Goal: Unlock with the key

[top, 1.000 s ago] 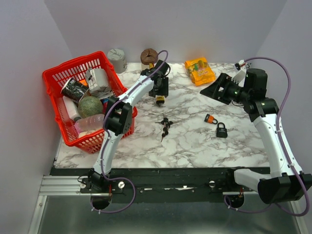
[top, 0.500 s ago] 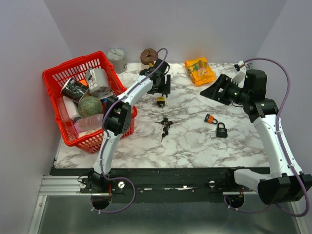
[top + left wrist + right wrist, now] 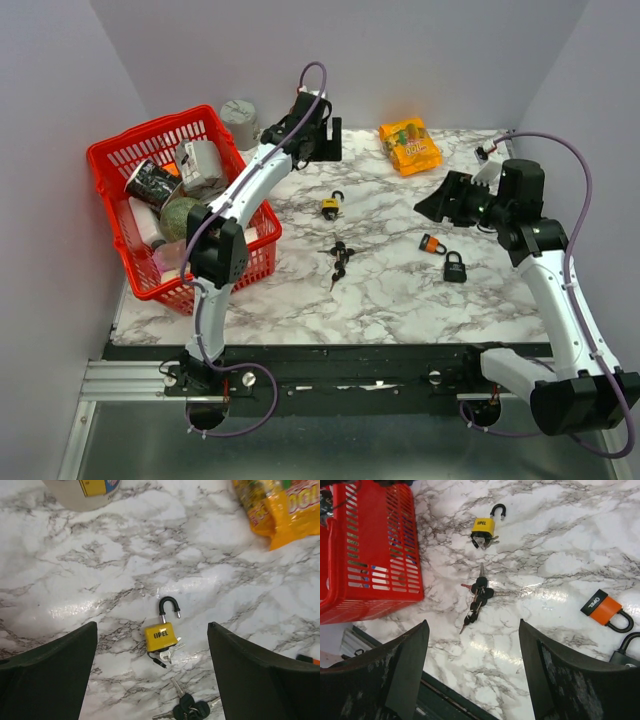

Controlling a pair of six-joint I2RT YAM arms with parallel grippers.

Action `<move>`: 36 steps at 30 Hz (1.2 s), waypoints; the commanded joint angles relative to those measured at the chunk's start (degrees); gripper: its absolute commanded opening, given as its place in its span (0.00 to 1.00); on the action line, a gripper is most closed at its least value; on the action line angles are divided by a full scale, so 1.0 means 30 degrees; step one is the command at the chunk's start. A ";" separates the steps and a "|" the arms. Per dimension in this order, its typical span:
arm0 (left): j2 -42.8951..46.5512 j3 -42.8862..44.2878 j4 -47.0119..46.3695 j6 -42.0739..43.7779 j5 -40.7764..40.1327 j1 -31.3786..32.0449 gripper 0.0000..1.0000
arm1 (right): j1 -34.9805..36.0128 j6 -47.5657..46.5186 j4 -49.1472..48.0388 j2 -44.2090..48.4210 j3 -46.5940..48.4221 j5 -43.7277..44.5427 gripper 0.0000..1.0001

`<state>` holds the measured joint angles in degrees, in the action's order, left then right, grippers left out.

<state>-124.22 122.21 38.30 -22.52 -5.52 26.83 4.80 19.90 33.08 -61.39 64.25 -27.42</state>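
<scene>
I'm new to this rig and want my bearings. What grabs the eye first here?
The yellow padlock lies mid-table, shackle open, a key in its base. A red basket crammed with clutter fills the left side, and an orange padlock and black padlock lie near the right arm.

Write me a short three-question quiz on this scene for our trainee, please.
1. True or false: the yellow padlock has its shackle open.
2. How many padlocks lie on the table?
3. The left gripper is: A) shut, B) open, holding nothing, C) out of view.
Key: 1 true; 2 three: the yellow padlock, the orange padlock and the black padlock; 3 B.
</scene>
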 commanded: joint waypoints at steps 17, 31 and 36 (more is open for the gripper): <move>1.7992 -1.2109 -0.6583 0.0008 -0.8239 0.2219 0.99 | 0.7274 -0.3703 -0.2529 -0.4844 -0.0382 0.2898 0.75; 2.0051 -1.1908 0.2056 -0.2271 -0.2336 0.1399 0.99 | 0.9680 -0.4495 -0.3265 -1.3280 0.5091 0.4745 0.70; 1.8530 -1.1737 0.3986 -0.3624 -0.0739 0.1281 0.99 | 1.0059 -0.4495 -0.2533 -1.4956 0.5859 0.5330 0.68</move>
<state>-65.08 86.35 42.09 -28.27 -15.73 31.16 33.76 7.42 23.66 -103.28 79.68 -14.35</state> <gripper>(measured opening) 0.988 0.690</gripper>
